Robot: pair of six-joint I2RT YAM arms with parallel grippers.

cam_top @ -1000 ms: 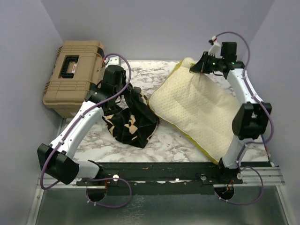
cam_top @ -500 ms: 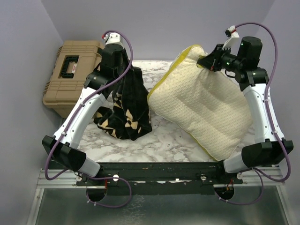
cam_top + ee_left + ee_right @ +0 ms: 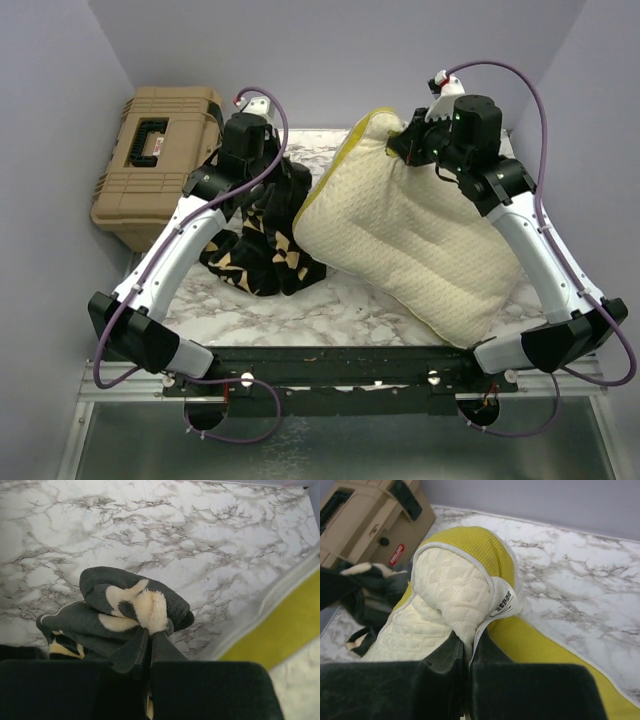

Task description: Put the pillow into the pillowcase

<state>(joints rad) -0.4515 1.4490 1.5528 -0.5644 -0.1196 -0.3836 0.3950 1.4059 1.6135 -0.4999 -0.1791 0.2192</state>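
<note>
The cream quilted pillow (image 3: 410, 240) with a yellow edge band is lifted at its far corner and slopes down to the table's front right. My right gripper (image 3: 405, 143) is shut on that corner, by the white label (image 3: 502, 602). The black pillowcase (image 3: 265, 235) with tan motifs hangs bunched from my left gripper (image 3: 262, 180), which is shut on a fold of it (image 3: 145, 612); its lower part rests on the table. The pillow's left edge touches the pillowcase. The pillowcase's opening is not visible.
A tan hard toolbox (image 3: 155, 160) stands at the back left, close behind the left arm; it also shows in the right wrist view (image 3: 375, 515). The marble tabletop (image 3: 340, 300) has walls at the back and both sides.
My right gripper has carried the pillow's raised corner to the left, toward the pillowcase. My left gripper has risen a little, so the pillowcase hangs higher.
</note>
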